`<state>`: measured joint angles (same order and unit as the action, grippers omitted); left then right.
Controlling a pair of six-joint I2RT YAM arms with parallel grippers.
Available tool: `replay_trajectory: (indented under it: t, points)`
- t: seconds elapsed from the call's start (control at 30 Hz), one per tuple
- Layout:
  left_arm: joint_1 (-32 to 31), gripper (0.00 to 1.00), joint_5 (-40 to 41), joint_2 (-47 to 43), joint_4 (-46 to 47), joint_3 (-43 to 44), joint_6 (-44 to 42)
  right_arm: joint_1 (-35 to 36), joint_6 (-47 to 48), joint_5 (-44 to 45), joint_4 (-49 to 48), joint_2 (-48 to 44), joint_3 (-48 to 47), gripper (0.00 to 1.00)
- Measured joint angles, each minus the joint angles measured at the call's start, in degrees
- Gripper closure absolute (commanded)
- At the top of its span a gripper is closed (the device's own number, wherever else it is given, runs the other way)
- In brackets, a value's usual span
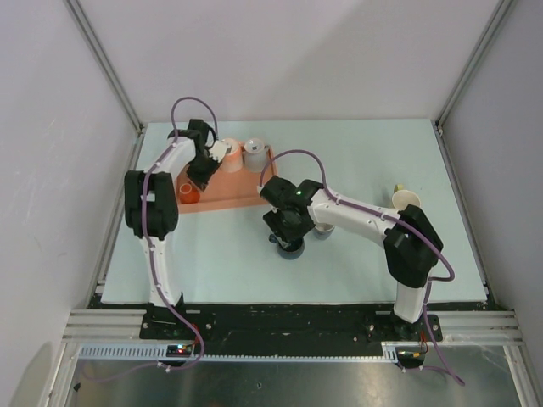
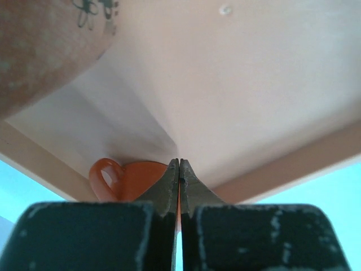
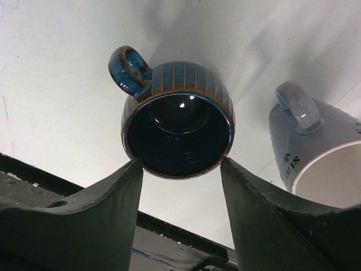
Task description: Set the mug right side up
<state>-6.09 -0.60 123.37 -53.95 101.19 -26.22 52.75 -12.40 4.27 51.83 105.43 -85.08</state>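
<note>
A blue striped mug [image 3: 177,121] stands on the table with its mouth facing up and its handle to the far left. My right gripper [image 3: 181,164] is part open at it, one fingertip on each side of the rim; from above, this gripper [image 1: 291,242] covers most of the blue mug [image 1: 293,250]. My left gripper [image 2: 179,169] is shut with nothing between its fingers, low over the peach tray [image 2: 254,84]. Seen from above, that left gripper [image 1: 202,181] hangs over the tray's left part.
An orange mug [image 2: 121,179] sits just beyond the left fingertips, at the tray's [image 1: 229,197] left end. A brown flowered mug [image 2: 39,51] and a grey mug [image 1: 255,155] stand at the tray's back. A grey-white mug [image 3: 316,152] stands close right of the blue one. A cream cup [image 1: 405,200] is far right.
</note>
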Motion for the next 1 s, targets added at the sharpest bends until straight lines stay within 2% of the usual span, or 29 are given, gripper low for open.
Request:
replay_trajectory:
  t: [0.07, 0.13, 0.23, 0.4, 0.47, 0.77, 1.0]
  points:
    - [0.0, 1.0, -2.23, -1.36, -0.26, -0.72, -0.81, -0.07, 0.0, 0.33, 0.13, -0.07, 0.0, 0.37]
    - [0.0, 0.94, -4.22, -2.95, -0.39, -1.55, -2.27, -0.11, 0.0, 0.72, 0.2, -0.07, 0.0, 0.37]
    - [0.0, 0.6, -5.16, -4.39, -0.66, -2.1, -4.33, -0.11, -0.02, 0.94, 0.15, -0.2, 0.24, 0.37]
    - [0.79, 0.11, -2.93, -4.9, -0.83, -1.53, -4.46, -0.11, -0.02, 1.14, 0.17, -0.44, 0.76, 0.36]
    - [1.66, 0.03, -1.38, -5.22, -0.74, -1.31, -3.61, -0.09, -0.04, 1.38, 0.24, -0.61, 0.92, 0.36]
    - [6.14, 0.01, 1.51, -10.23, -1.44, -6.62, -2.21, -0.09, -0.02, 1.42, 0.11, -1.11, 1.6, 0.36]
    - [5.84, 0.24, 1.01, -7.72, -1.68, -6.78, -1.42, -0.09, -0.04, 1.4, 0.13, -1.11, 1.75, 0.35]
